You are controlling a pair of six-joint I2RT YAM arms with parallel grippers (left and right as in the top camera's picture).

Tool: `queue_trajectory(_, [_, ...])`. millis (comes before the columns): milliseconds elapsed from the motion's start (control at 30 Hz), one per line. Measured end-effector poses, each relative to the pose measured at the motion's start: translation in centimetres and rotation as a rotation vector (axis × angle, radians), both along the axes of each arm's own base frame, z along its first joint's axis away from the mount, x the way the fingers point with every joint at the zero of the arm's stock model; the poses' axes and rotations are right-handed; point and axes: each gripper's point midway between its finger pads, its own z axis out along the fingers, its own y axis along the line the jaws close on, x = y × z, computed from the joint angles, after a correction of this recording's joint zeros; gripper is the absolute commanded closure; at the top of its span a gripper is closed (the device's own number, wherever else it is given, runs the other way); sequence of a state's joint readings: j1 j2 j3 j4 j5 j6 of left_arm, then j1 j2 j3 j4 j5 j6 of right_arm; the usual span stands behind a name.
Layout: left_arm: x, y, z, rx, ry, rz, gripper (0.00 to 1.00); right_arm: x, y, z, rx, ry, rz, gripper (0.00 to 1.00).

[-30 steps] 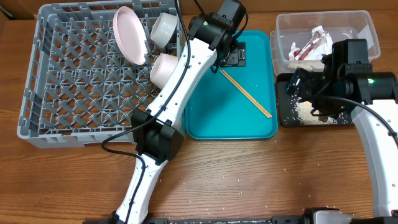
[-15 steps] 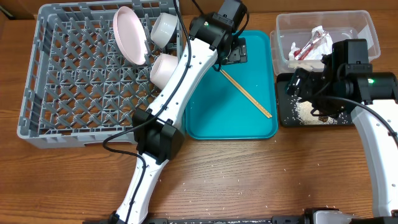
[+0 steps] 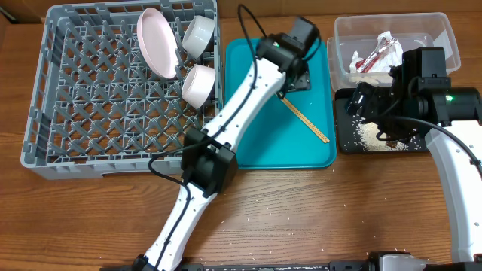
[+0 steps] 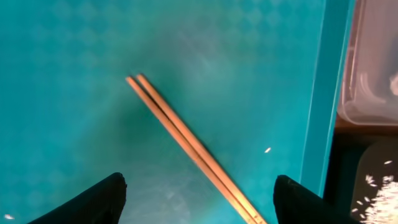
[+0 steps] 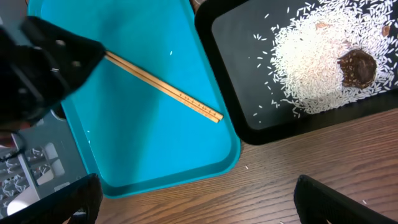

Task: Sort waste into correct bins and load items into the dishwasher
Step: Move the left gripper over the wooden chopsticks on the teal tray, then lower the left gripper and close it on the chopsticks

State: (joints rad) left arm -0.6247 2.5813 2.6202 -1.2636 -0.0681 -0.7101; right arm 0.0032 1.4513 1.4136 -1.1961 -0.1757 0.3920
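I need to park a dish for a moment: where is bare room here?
The rack has bare grid floor left of and below the plate and two bowls crowding its far right corner. The teal tray is bare near its front edge, below the chopsticks. Crowded: the black tray, strewn with rice.

The left arm (image 3: 242, 105) has swung to the right across the teal tray (image 3: 263, 147). The left pincer (image 3: 296, 77) was near the tray's top left. Now it hangs over the top end of the chopsticks (image 3: 307, 120).
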Motion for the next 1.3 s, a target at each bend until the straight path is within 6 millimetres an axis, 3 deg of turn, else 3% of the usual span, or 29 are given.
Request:
queue_trajectory(333, [-1.8, -1.2, -4.1, 0.094, 0.041, 0.011, 0.36, 0.0, 0.0, 0.0, 0.0, 0.0, 0.001, 0.0])
queue_trajectory(667, [-2.1, -0.7, -7.1, 0.137, 0.08, 0.025, 0.36, 0.0, 0.0, 0.0, 0.0, 0.0, 0.0, 0.0])
queue_trajectory(1300, [-3.0, 0.3, -7.7, 0.16, 0.128, 0.09, 0.37, 0.0, 0.0, 0.0, 0.0, 0.0, 0.0, 0.0])
